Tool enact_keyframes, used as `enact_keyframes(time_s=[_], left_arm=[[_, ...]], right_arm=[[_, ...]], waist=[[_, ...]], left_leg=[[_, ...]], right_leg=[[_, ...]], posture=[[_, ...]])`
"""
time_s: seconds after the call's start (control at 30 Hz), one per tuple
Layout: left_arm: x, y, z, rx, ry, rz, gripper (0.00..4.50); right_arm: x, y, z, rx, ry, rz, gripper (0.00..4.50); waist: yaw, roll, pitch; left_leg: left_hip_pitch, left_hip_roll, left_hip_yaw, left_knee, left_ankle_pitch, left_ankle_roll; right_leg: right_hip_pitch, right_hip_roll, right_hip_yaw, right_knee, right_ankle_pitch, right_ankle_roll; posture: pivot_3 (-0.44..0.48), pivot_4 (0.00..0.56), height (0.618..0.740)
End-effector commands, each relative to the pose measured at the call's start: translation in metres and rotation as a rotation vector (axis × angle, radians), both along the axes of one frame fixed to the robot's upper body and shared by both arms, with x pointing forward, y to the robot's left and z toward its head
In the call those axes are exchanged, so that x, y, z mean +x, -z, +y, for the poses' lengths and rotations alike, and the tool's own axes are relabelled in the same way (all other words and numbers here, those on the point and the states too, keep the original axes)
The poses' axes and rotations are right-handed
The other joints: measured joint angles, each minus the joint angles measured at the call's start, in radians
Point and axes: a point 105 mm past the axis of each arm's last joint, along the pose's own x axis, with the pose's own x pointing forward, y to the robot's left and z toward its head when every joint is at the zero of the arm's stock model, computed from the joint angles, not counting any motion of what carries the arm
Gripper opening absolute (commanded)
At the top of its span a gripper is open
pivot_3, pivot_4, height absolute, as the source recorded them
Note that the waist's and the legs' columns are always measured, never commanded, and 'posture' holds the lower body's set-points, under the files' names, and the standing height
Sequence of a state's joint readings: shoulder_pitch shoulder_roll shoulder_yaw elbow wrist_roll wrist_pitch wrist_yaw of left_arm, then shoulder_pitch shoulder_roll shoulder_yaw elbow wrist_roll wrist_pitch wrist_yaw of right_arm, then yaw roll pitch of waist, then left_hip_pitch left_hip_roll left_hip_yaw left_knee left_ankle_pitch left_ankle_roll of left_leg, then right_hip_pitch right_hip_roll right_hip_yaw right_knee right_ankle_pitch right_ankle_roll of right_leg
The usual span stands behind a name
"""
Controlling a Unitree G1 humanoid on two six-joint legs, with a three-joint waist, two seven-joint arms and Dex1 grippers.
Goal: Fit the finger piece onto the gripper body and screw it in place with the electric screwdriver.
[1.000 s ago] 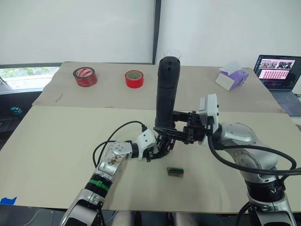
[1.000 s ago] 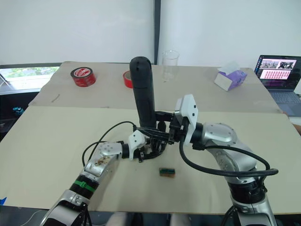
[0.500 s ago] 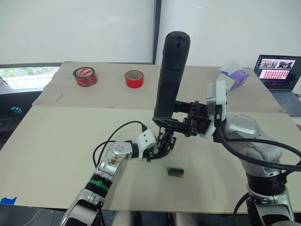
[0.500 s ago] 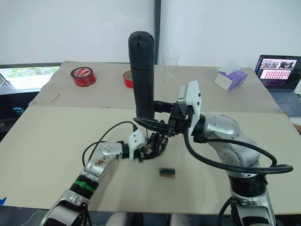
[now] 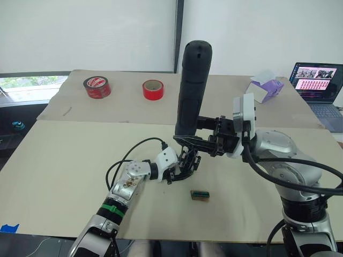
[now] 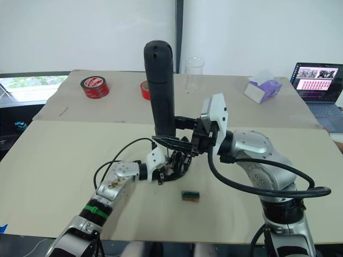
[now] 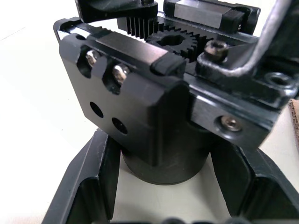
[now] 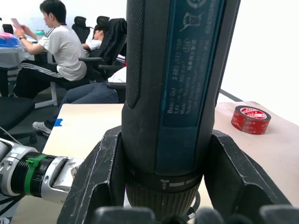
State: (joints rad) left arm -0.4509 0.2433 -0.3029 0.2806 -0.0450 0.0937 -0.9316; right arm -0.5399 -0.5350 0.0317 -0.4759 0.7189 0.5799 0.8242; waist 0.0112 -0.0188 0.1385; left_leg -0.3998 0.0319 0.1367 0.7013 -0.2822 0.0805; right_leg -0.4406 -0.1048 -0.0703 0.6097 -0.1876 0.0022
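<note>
left eye view: right fingers (image 5: 188, 141) pinch the upright electric screwdriver (image 5: 191, 88) over the gripper body (image 5: 187, 163), clamped by left fingers (image 5: 181, 170).

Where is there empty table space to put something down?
Bare beige table spreads on the robot's left, between the red tape rolls and near edge. Crowded middle: left tool holds the black gripper body, right tool holds the black electric screwdriver.
</note>
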Motion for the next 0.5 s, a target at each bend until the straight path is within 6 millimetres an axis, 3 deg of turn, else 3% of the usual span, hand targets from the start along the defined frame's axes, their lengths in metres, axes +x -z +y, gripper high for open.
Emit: enact_keyframes(time_s=[0.03, 0.5], left_arm=[[-0.0106, 0.0291, 0.0059, 0.069, 0.003, 0.111, 2.29], [-0.0107, 0.0294, 0.0057, 0.068, 0.004, 0.114, 2.29]], right_arm=[[-0.0073, -0.0126, 0.0003, 0.005, -0.013, -0.066, 1.93], [-0.0036, -0.0053, -0.0004, -0.025, 0.01, -0.063, 1.93]], waist=[[0.0, 0.0, 0.0], [0.0, 0.0, 0.0]], left_leg=[[0.0, 0.0, 0.0, 0.0, 0.0, 0.0], [0.0, 0.0, 0.0, 0.0, 0.0, 0.0]], right_leg=[[0.0, 0.0, 0.0, 0.0, 0.0, 0.0], [0.0, 0.0, 0.0, 0.0, 0.0, 0.0]], posture=[[0.0, 0.15, 0.74], [0.0, 0.15, 0.74]])
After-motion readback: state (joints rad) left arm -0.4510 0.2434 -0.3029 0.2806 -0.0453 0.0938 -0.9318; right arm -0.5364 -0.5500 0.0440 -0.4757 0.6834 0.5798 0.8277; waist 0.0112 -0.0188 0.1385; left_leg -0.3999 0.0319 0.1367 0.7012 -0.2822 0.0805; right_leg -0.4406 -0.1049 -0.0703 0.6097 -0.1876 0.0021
